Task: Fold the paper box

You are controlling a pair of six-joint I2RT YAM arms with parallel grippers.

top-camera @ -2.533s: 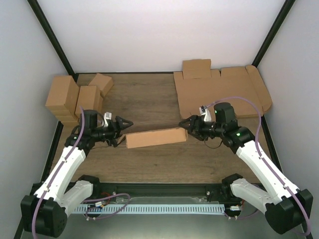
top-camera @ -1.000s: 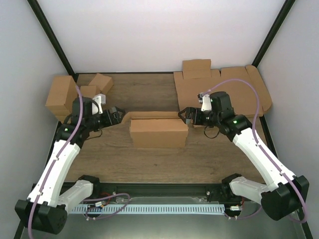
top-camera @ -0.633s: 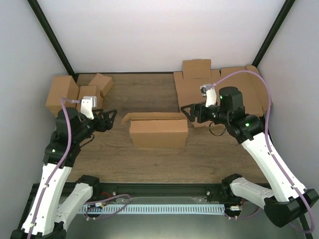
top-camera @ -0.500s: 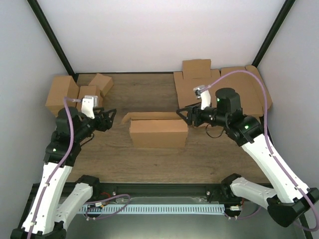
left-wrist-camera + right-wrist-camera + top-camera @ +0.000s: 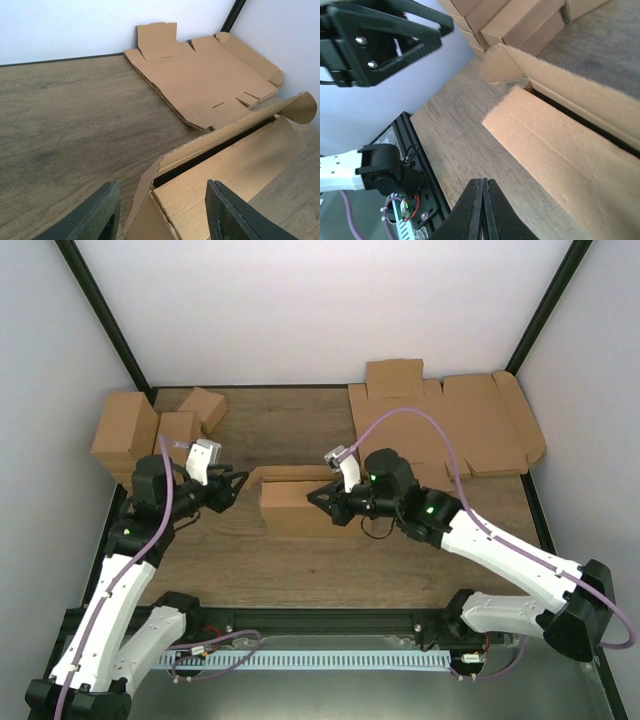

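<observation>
The right gripper point(image 5: 318, 498) has swung left, over the paper box point(image 5: 290, 512), and its fingers have pressed together on nothing; the left gripper point(image 5: 232, 487) hangs just beside the box's left end, fingers spread; the box sits mid-table point(image 5: 300, 575).

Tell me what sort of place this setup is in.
Likely a lab test cell for box folding: white walls and black frame posts enclose a wooden table, with folded cartons stacked at left, flat cardboard sheets at right, and the paper box half-folded between.
</observation>
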